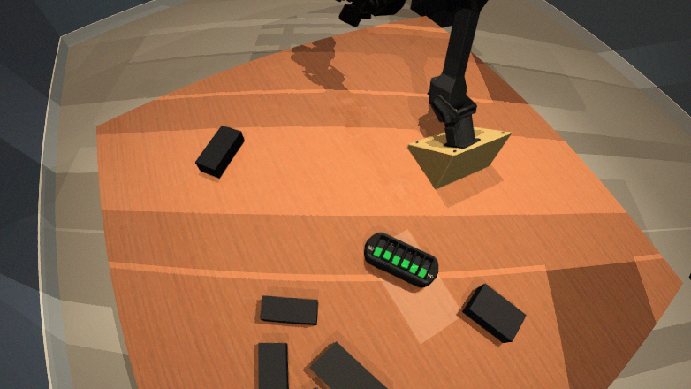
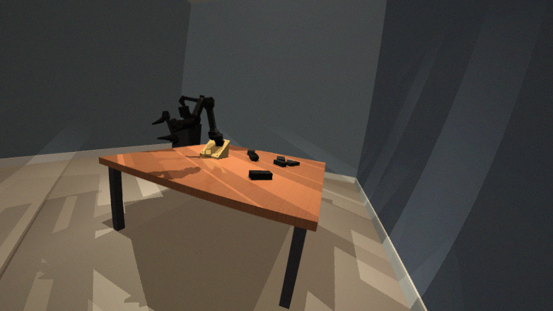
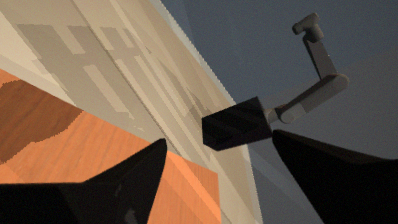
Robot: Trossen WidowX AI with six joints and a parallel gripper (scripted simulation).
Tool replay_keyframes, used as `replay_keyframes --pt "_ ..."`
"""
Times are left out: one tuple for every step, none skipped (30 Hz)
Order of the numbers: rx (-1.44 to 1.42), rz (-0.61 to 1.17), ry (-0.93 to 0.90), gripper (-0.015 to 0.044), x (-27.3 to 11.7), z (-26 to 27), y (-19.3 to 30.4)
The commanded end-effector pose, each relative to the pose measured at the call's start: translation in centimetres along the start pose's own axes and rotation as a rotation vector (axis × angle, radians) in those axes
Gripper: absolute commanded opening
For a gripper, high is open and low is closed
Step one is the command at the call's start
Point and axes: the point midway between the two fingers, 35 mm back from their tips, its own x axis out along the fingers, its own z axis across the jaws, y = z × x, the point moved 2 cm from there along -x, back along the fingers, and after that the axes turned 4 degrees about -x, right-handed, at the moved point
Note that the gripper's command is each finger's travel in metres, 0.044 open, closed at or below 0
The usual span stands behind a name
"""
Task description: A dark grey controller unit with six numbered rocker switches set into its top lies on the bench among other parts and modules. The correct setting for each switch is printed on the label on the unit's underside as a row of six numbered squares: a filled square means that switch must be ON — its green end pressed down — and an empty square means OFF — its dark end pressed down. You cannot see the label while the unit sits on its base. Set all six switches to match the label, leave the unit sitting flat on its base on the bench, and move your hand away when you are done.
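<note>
Controller unit point(image 1: 400, 268) point(image 2: 253, 156) lies switches-up near the yellow stand point(image 1: 463, 164) point(image 2: 222, 154); the claw point(image 1: 354, 13) point(image 2: 156, 130) point(image 3: 219, 139), spread and empty, is raised beyond that stand. An off-centre grip could let the unit slip while turning.

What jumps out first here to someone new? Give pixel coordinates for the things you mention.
The controller point(image 1: 401, 259) point(image 2: 253, 155): six bright green switch ends in a row on a dark body, near the middle of the top view. Next, the arm's yellow wedge base point(image 1: 461, 166) point(image 2: 223, 150) on the orange bench point(image 1: 314, 174) point(image 2: 270, 193). Then the open gripper point(image 2: 159, 130) point(image 3: 219, 139), its two black fingers spread across the wrist view.
</note>
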Motion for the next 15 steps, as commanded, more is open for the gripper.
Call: replay_keyframes --pt "0.000 0.000 0.000 0.0374 0.0 0.0 0.0" --pt "0.000 0.000 0.000 0.0348 0.0 0.0 0.0" --pt "0.000 0.000 0.000 0.0321 0.0 0.0 0.0" --pt "0.002 -0.001 -0.004 0.0295 0.0 0.1 -0.1" --pt "0.010 -0.004 -0.016 0.0269 0.0 0.5 -0.2" --pt "0.022 -0.009 -0.037 0.0243 0.0 1.0 -0.5" --pt "0.039 -0.015 -0.066 0.0216 0.0 1.8 -0.9" --pt "0.060 -0.023 -0.103 0.0190 -0.1 2.9 -1.5" --pt "0.085 -0.031 -0.148 0.0164 -0.3 4.1 -2.1" --pt "0.112 -0.039 -0.198 0.0138 -0.6 5.5 -2.8" --pt "0.138 -0.045 -0.247 0.0111 -0.9 6.9 -3.5" --pt "0.163 -0.049 -0.297 0.0085 -1.3 8.2 -4.2" --pt "0.187 -0.052 -0.347 0.0059 -1.8 9.6 -4.9" --pt "0.203 -0.056 -0.395 0.0033 -2.3 10.9 -5.7" --pt "0.219 -0.059 -0.441 0.0006 -2.9 12.2 -6.4"
